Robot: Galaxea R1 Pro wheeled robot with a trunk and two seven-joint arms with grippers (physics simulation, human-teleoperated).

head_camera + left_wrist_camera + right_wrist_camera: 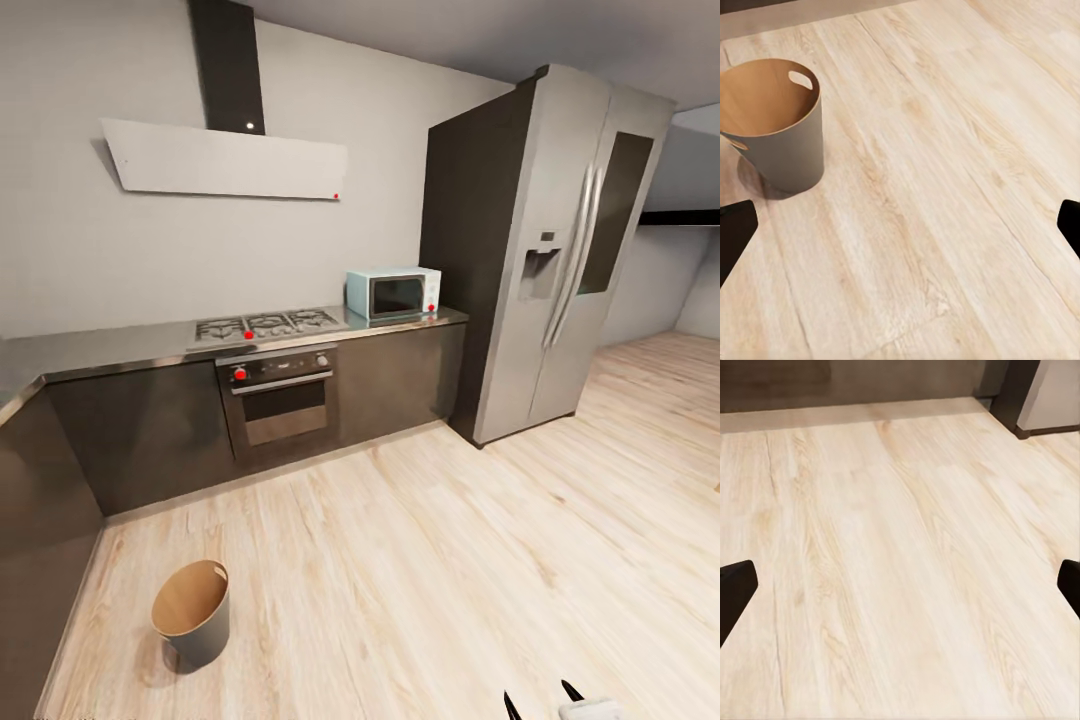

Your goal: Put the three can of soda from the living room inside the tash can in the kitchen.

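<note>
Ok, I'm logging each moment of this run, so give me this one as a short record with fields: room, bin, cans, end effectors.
room: kitchen, with fridge, oven, microwave on the counter
bin: trash can upright on the wood floor near the corner cabinets, empty as far as its inside shows
cans: none in sight
left end effector: open, holding nothing, trash can ahead of it
right end effector: open, holding nothing, over bare floor

A pale wood floor (450, 560) is bearing the tash can (192, 612), standing upright near the dark cabinets (140, 430).
</note>
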